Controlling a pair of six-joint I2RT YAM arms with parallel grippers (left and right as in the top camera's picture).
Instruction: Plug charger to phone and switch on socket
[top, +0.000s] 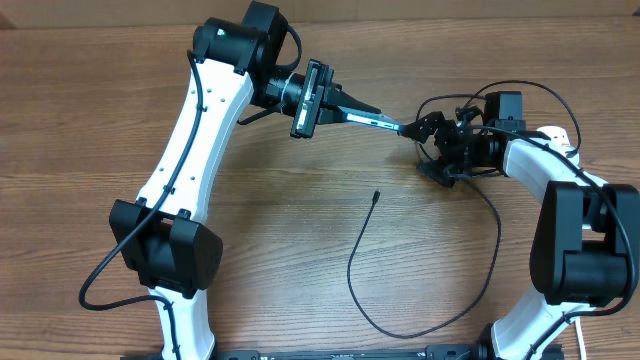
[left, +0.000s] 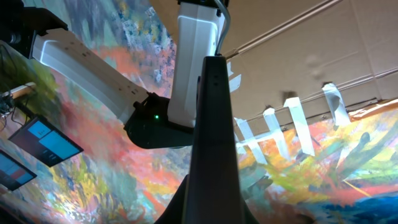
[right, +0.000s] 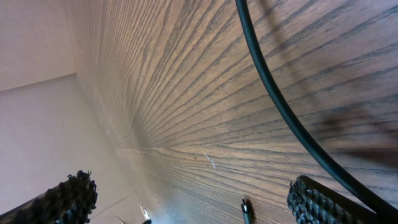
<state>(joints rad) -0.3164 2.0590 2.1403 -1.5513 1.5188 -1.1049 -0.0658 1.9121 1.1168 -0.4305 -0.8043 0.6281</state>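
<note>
Overhead: grips slim light-blue smartphone (top: 388, 121) in closed left gripper (top: 365, 108), aloft; holds right gripper (top: 432, 150) spread beside it. Leaves thin black charger cable (top: 349, 268) loose on wooden table (top: 120, 120). Risks snagging its loop, dragging connector (top: 376, 195) away.

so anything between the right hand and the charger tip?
Nothing visible. The charger tip lies on bare table, a little apart from the open right hand, with only wood between them. The shut left hand sits on the far side, out of that path.
</note>
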